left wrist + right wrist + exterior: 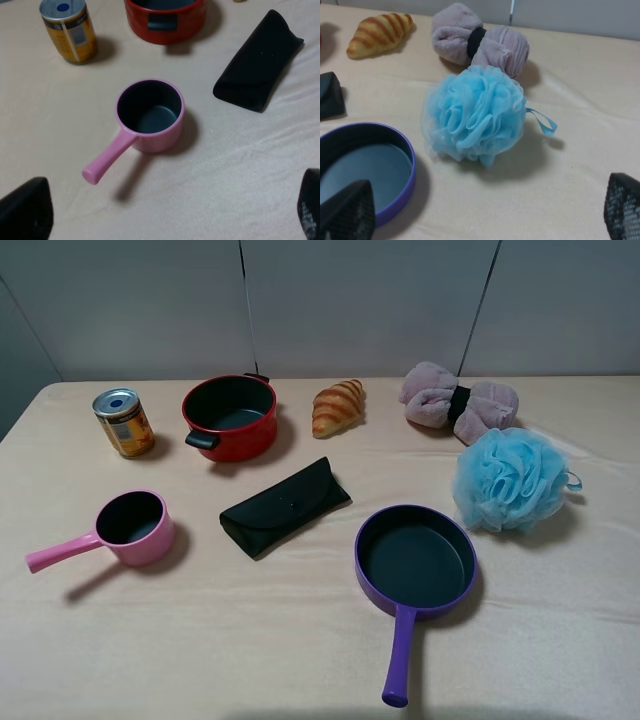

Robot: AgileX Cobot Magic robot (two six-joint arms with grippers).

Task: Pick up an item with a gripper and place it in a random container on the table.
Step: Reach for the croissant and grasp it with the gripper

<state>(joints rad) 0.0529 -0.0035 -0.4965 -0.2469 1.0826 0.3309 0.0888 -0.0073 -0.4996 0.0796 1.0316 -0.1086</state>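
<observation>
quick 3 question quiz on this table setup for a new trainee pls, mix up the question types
1. True or false: the croissant already lies in the purple frying pan.
2. Which thing lies between the pink saucepan and the purple frying pan? A) black case B) tin can C) blue bath puff
3. How many pots and pans stand on the table?
Key: 1 false, it lies on the table beside the red pot; 2 A; 3 three.
</observation>
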